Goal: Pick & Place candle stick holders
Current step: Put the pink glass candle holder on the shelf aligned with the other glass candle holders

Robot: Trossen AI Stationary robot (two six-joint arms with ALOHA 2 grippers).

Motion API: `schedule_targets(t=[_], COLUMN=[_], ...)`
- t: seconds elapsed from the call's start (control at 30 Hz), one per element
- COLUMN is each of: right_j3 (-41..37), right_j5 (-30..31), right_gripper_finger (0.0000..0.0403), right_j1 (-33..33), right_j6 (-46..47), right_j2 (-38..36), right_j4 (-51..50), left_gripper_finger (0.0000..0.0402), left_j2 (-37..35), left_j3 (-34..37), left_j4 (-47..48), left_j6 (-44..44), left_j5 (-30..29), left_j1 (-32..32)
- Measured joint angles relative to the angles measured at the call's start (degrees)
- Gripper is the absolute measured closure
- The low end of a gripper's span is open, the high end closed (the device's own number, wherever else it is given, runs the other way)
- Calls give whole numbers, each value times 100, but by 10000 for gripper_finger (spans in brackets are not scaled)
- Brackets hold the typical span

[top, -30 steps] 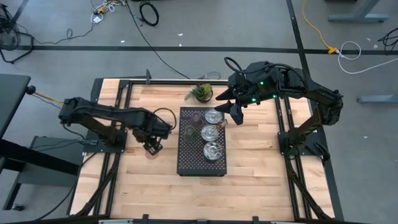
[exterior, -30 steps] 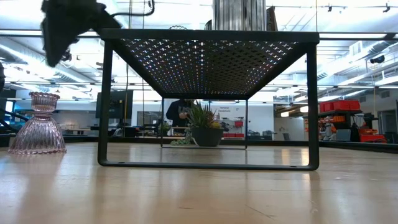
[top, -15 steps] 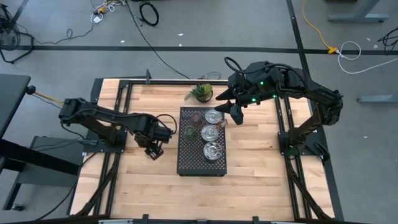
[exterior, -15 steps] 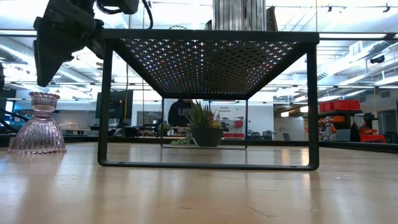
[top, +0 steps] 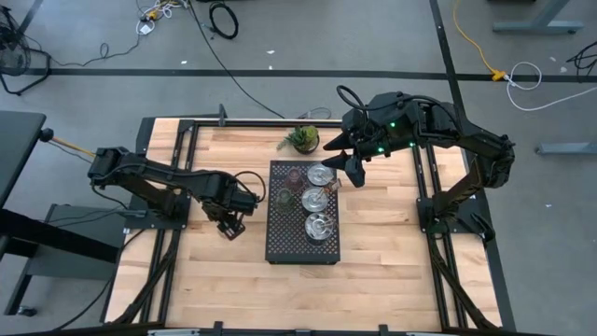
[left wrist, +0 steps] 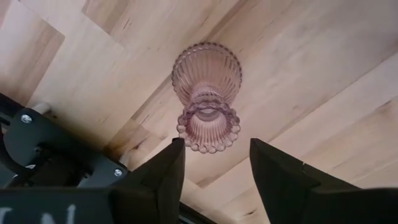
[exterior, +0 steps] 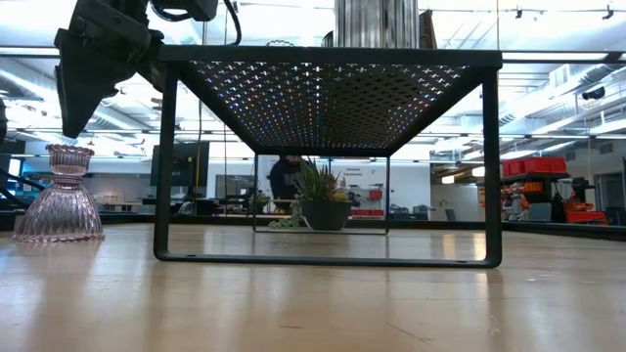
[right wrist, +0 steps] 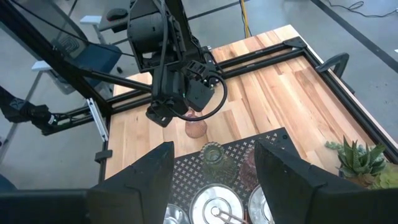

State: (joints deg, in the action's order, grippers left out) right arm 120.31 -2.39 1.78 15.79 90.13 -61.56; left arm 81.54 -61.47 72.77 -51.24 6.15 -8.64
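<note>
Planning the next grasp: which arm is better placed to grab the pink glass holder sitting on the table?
Left. The left gripper hangs right above the pink glass holder, which stands upright on the table beside the black tray. The right gripper is across the tray.

Robotics lab, wooden table [top: 373, 238], floor cables [top: 233, 56], background workbenches [exterior: 548, 210]
</note>
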Motion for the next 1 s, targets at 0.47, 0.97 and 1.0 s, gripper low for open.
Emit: schedule_targets(t=[0.47, 0.97, 1.0], right_j3=[0, 0, 0], right_j5=[0, -2, -2], right_gripper_finger=[181, 181, 181], right_j1=[0, -1, 0], right_j6=[-31, -29, -29], right_j2=[0, 0, 0], right_j4=[0, 1, 2], left_gripper_finger=[136, 142, 142], left_j2=[4, 25, 26], left_j3=[0, 0, 0], left_j4=[-85, -146, -144], left_j6=[-238, -409, -409], left_j5=[-222, -377, -370], left_j1=[-22, -223, -223])
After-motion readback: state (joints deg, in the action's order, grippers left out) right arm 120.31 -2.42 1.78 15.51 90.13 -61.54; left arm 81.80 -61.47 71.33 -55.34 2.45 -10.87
